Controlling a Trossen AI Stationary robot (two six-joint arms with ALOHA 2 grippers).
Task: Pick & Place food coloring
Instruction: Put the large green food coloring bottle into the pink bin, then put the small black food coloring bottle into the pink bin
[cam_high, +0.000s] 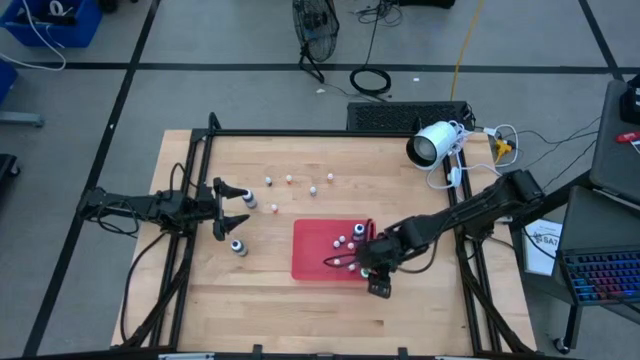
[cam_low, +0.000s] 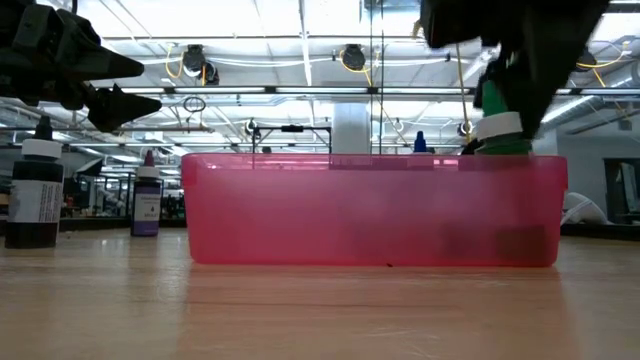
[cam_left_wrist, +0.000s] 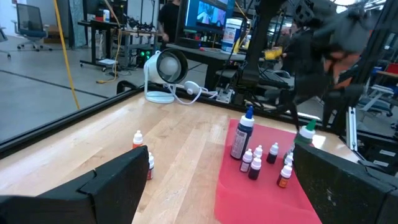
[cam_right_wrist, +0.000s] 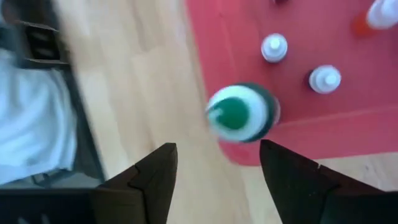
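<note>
Left gripper (cam_high: 243, 210) hovers wide apart, empty, over wood at table's left; bottles (cam_high: 239, 246) stand just beside it, more ahead of its tips. Tray (cam_high: 312, 255) lies between grippers, small bottles (cam_high: 342, 241) standing inside. Right gripper (cam_high: 347, 263) above tray's right edge, fingers (cam_right_wrist: 149, 171) spread, gripping nothing; green-capped bottle (cam_right_wrist: 241, 113) just ahead of tips, over tray's corner.

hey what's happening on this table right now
The robot is moving small food coloring bottles into a red tray. The right gripper hangs open over the tray's right end, directly above a green-capped bottle standing there, not gripping it. Several bottles already stand in the tray; a few more remain on the wood. The left gripper waits open near the table's left side.
</note>
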